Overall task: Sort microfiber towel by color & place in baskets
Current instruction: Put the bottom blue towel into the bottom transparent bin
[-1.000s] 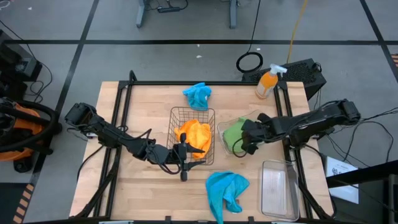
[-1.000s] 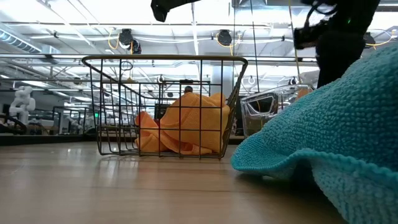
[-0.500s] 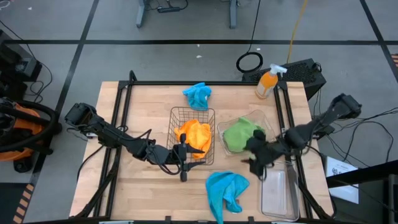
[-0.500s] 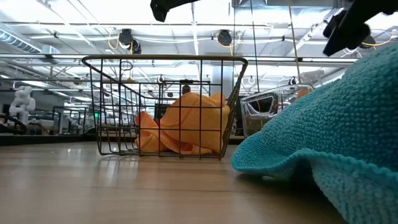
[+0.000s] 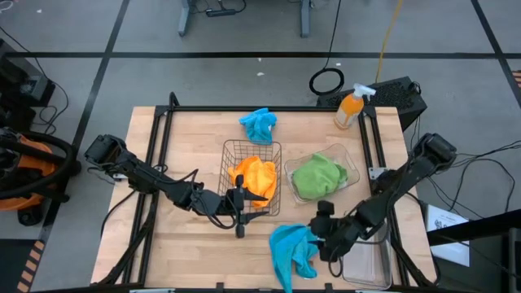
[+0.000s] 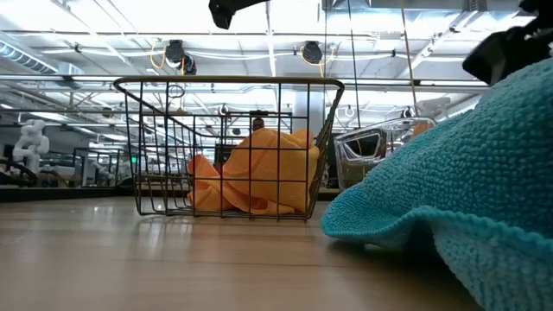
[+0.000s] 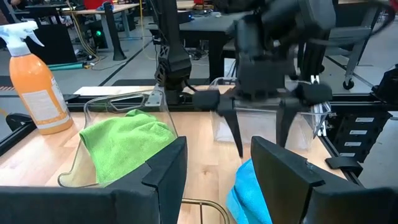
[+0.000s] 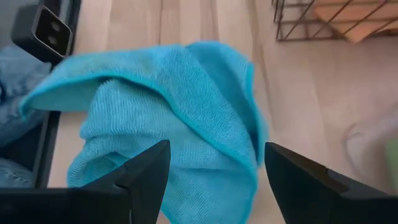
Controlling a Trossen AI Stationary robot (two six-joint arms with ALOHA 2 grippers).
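Right tool (image 5: 319,232) has swung off the clear tub (image 5: 352,169), green towel (image 5: 316,175) left inside; it now hangs spread wide, empty, over the blue towel (image 5: 293,248) directly beneath on the tabletop (image 5: 187,138). Probably that goes next. Left tool (image 5: 240,213) waits half-open beside the wire basket (image 5: 251,148).

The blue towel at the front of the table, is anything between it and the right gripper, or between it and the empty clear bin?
Nothing visible blocks either. The right gripper hangs open just over the blue towel, with only air between in the right wrist view. The clear bin sits beside the towel on its right, nothing lying between them.
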